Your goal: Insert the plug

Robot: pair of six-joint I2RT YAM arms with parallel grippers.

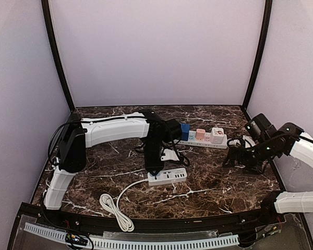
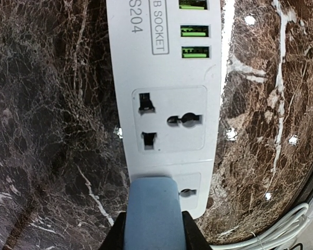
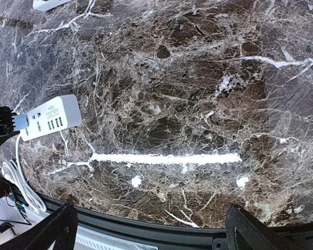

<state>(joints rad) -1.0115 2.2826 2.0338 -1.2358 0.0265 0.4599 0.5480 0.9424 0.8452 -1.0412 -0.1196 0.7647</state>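
My left gripper [image 2: 154,232] is shut on a light blue plug [image 2: 154,208], with a black finger [image 2: 113,235] on each side of it. The plug stands over the end socket [image 2: 187,192] of the white power strip [image 2: 167,67] and hides that socket's left holes. Whether its pins are inside is hidden. The strip's middle socket [image 2: 169,119] is bare, with green USB ports beyond it. From above, the left gripper [image 1: 154,167] sits at the strip's [image 1: 169,176] left end. My right gripper [image 3: 151,237] stands open over bare marble, far to the right [image 1: 240,158].
A second power strip [image 1: 203,139] with several coloured plugs lies at the back. The white strip's cable [image 1: 115,205] coils near the front edge. The table's black front rim [image 3: 146,229] lies in front of the right gripper. Walls close in on three sides.
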